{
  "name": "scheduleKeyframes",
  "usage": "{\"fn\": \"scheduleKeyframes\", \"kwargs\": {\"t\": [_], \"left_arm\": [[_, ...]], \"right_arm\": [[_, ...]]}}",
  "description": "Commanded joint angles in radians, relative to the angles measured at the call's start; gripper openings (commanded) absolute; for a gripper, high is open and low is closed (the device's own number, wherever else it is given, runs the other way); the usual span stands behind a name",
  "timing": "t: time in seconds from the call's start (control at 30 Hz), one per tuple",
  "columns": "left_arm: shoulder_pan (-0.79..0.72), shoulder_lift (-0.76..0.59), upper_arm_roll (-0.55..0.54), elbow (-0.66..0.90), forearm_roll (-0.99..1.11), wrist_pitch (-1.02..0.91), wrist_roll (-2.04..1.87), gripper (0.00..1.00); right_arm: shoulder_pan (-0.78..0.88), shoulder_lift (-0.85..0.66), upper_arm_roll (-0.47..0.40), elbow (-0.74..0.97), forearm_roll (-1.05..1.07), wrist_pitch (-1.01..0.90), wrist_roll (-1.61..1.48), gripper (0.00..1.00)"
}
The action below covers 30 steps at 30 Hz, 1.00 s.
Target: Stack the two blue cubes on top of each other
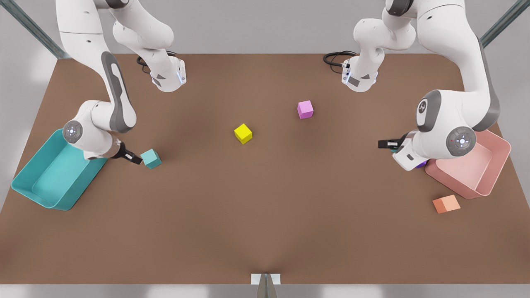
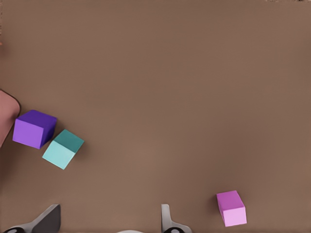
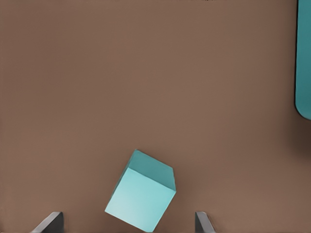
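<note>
— Front view first. Where's the room?

— The middle and near side of the table are bare brown. A yellow cube and a pink cube sit well apart near the centre. An orange cube lies close to the front view's right edge, just in front of the pink bin.

— And the grippers?

— The right gripper is low beside the teal bin, its tips at the first blue cube. The left gripper hangs by the pink bin, over a purple cube that barely peeks out.

— Left wrist view?

— The left gripper is spread, with nothing between its fingers. The second blue cube sits on the table, corner to corner with the purple cube, close to the pink bin's rim. Wide bare table lies beyond.

— Right wrist view?

— The right gripper is spread wide. The first blue cube is turned at an angle, roughly between the fingers, with a gap on each side. The teal bin's corner is well off.
</note>
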Motion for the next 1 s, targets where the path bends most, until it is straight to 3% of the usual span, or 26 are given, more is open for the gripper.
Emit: {"fn": "scheduleKeyframes", "kwargs": {"t": [0.0,0.13,0.37,0.53,0.97], "left_arm": [[0.000,-0.001,0.000,0.000,-0.001,0.004,0.010,1.00],[0.000,0.004,0.001,0.000,-0.001,0.004,0.010,1.00],[0.043,-0.009,0.003,0.011,-0.002,-0.029,0.013,1.00],[0.080,-0.007,-0.026,0.109,-0.042,-0.059,0.176,1.00],[0.111,0.005,-0.029,0.103,-0.060,-0.079,0.177,1.00]], "right_arm": [[0.006,-0.012,0.002,-0.046,0.077,0.288,0.248,1.00],[0.032,-0.012,0.006,-0.164,0.097,0.466,0.309,1.00],[0.038,-0.015,0.006,-0.206,0.097,0.402,0.318,1.00],[0.060,-0.003,0.005,-0.206,0.094,0.318,0.332,1.00],[0.068,0.058,0.006,-0.186,0.057,0.256,0.383,1.00]]}}
